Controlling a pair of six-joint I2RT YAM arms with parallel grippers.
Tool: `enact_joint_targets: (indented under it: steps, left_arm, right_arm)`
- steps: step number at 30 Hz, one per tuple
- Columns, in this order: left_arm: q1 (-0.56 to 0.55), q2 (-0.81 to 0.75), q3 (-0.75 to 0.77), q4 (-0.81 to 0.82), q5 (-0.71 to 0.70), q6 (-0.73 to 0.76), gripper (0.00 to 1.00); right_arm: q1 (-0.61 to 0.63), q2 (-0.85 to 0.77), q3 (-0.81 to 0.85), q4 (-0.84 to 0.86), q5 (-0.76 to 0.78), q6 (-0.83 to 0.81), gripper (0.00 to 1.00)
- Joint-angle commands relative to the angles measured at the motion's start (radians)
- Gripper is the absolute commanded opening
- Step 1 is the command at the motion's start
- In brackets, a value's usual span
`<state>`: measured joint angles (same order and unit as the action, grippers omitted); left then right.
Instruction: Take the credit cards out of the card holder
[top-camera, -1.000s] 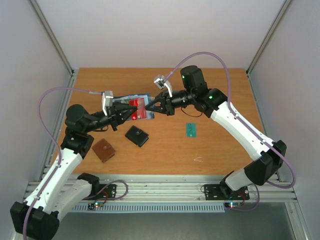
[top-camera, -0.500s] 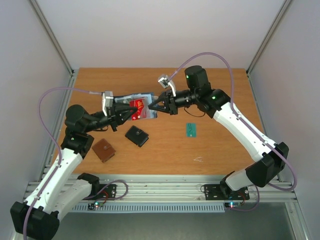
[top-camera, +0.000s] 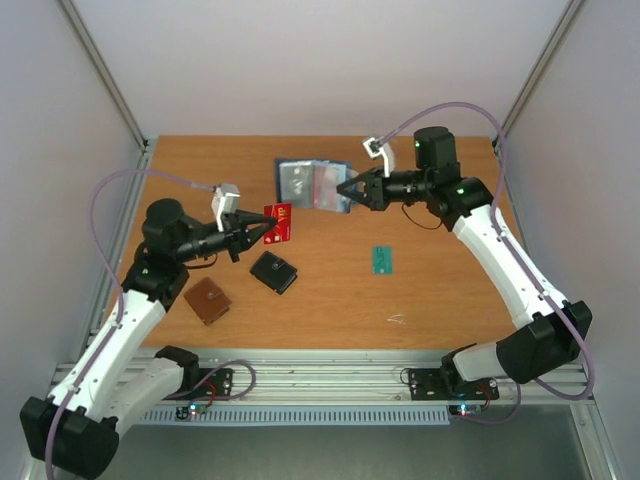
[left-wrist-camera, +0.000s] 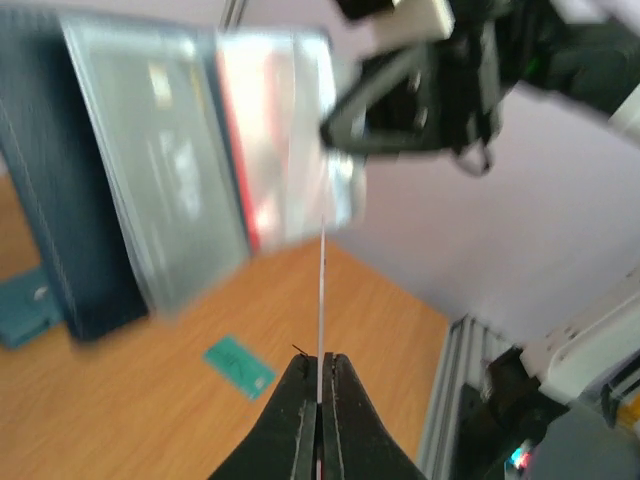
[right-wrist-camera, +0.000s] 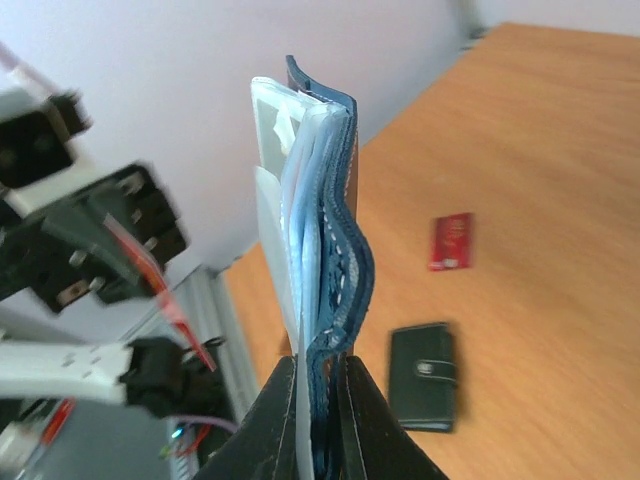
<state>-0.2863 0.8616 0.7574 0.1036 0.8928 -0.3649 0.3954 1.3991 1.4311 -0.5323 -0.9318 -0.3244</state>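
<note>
While the left gripper (top-camera: 268, 230) pinches the red card (top-camera: 281, 221) between its two fingers, the right gripper (top-camera: 343, 189) holds the card holder (top-camera: 305, 182) up above the far middle part of the table (top-camera: 440, 300). From the left wrist camera, the left gripper (left-wrist-camera: 321, 365) has its fingers pressed together on the red card (left-wrist-camera: 322, 280), which shows there only as a thin pale line because it is seen from the edge. The red card is outside the pockets, just beside the near left corner of the card holder in the top view; I cannot tell if the two touch. From the right wrist camera, the right gripper (right-wrist-camera: 318, 375) is clamped on one edge of the card holder (right-wrist-camera: 335, 250), which stands up from the fingers, with the dark navy cover on one side and the pale clear pockets fanned out on the other side. The card holder hangs open and its grey-blue pockets face the top camera. The teal-green card (top-camera: 382, 259) lies flat on the table, well apart from both grippers. The black card I cannot find with certainty. A black wallet (top-camera: 273, 271) lies on the table near the left gripper, and a brown wallet (top-camera: 207, 300) lies closer to the left arm's base.
</note>
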Motion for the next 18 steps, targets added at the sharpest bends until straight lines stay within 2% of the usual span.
enact_joint_targets:
  steps: [1,2,4,8,10,12,14,16,18]
  left_arm:
    - [-0.058,0.107,0.114,-0.586,-0.102,0.496,0.0]
    - [-0.082,0.148,0.146,-0.694,-0.14,0.658,0.0]
    - [-0.119,0.245,0.206,-0.836,-0.201,0.803,0.0]
    - [-0.174,0.453,0.33,-0.971,-0.261,0.897,0.0]
    - [-0.15,0.533,0.397,-0.94,-0.272,0.79,0.0]
    - [-0.057,0.572,0.412,-0.812,-0.237,0.583,0.0]
    - [0.05,0.575,0.345,-0.604,-0.215,0.252,0.0]
    - [0.128,0.558,0.262,-0.408,-0.28,0.026,0.0]
    - [0.175,0.548,0.194,-0.269,-0.338,-0.096,0.0]
  right_arm:
    - [-0.08,-0.009,0.023,-0.109,0.199,0.033,0.01]
    - [-0.083,-0.004,0.043,-0.155,0.261,0.015,0.01]
    - [-0.085,0.002,0.073,-0.232,0.362,-0.015,0.01]
    - [-0.087,-0.019,0.066,-0.281,0.442,-0.055,0.01]
    - [-0.089,-0.036,0.045,-0.283,0.453,-0.071,0.01]
    - [-0.095,-0.05,0.02,-0.281,0.443,-0.081,0.01]
    - [-0.096,-0.058,0.004,-0.281,0.432,-0.09,0.01]
    - [-0.098,-0.057,-0.005,-0.279,0.427,-0.096,0.01]
    - [-0.099,-0.04,0.002,-0.282,0.423,-0.102,0.01]
